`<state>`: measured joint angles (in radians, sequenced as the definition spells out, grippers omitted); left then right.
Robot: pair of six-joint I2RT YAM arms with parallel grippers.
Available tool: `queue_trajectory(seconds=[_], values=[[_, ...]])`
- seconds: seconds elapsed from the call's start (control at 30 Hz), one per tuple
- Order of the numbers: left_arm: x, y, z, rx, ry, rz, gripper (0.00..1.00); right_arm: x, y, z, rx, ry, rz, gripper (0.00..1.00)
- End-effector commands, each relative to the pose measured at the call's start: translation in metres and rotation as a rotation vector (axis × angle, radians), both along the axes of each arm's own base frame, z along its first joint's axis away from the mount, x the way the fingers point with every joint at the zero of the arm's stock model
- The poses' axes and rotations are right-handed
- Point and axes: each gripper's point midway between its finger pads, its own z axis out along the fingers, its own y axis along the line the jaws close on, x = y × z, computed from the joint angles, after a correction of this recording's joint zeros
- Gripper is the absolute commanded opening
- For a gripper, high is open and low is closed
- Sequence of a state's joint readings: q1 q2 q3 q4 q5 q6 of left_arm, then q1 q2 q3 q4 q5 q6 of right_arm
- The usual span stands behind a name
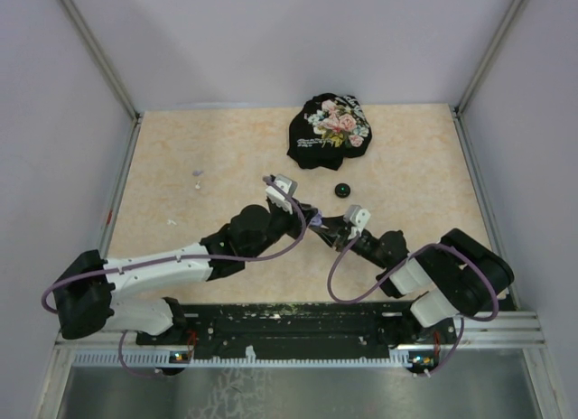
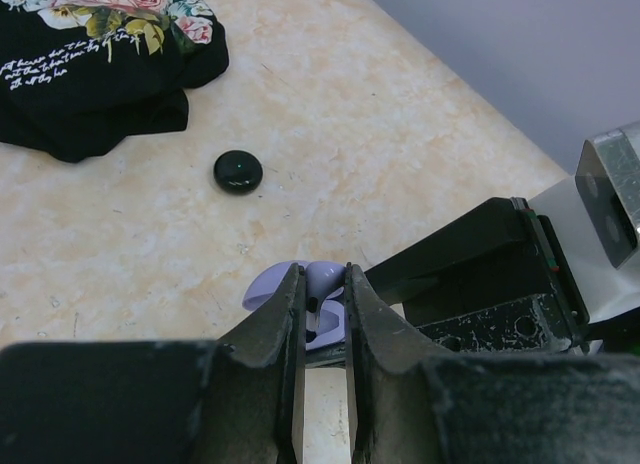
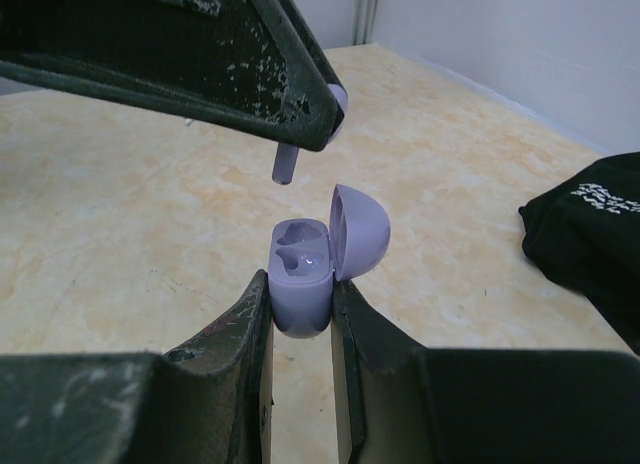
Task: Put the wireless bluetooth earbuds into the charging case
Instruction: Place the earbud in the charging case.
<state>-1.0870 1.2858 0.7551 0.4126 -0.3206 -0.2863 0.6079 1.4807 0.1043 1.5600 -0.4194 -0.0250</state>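
Closest to the right wrist camera, the right pincer (image 3: 300, 286) has its two black fingers closed tight on the lavender charging case (image 3: 300, 269), which stands upright between them, its lid (image 3: 360, 229) swung open to the right. Just above the case's open top and apart from it, the left pincer (image 3: 320, 119) grips a lavender earbud (image 3: 285, 164) whose stem hangs downward. Black floral cloth (image 3: 590, 244) lies on the desk (image 3: 120, 204) well off to the right pincer's right.

From the left wrist, the left pincer's fingers stand almost together with the earbud pinched at their tips; the right pincer's black body reaches in from the right. A small round black piece (image 2: 238, 171) sits on the desk ahead of the left pincer, short of the cloth.

From above, both pincers meet tip to tip, too small there to make out either grip. One tiny pale piece (image 1: 197, 175) and a second (image 1: 172, 222) lie on the desk well to the left pincer's left
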Motion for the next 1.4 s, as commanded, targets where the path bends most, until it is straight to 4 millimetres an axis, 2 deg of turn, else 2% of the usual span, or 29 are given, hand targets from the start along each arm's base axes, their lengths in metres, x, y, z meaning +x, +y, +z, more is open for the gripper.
queue_trajectory(seconds=[0.0, 0.2, 0.6, 1.37], values=[[-0.005, -0.004, 0.001, -0.040, -0.021, -0.018, 0.08, -0.008, 0.000, 0.049, 0.129, -0.134, 0.019, 0.00], [-0.006, -0.005, -0.007, -0.032, -0.012, -0.022, 0.07, -0.007, 0.000, 0.050, 0.138, -0.123, 0.018, 0.00], [-0.006, -0.013, -0.012, -0.046, -0.008, -0.041, 0.07, -0.009, 0.001, 0.052, 0.150, -0.111, 0.035, 0.00], [-0.011, -0.011, -0.030, -0.019, 0.032, -0.039, 0.06, -0.006, -0.004, 0.054, 0.172, -0.089, 0.018, 0.00]])
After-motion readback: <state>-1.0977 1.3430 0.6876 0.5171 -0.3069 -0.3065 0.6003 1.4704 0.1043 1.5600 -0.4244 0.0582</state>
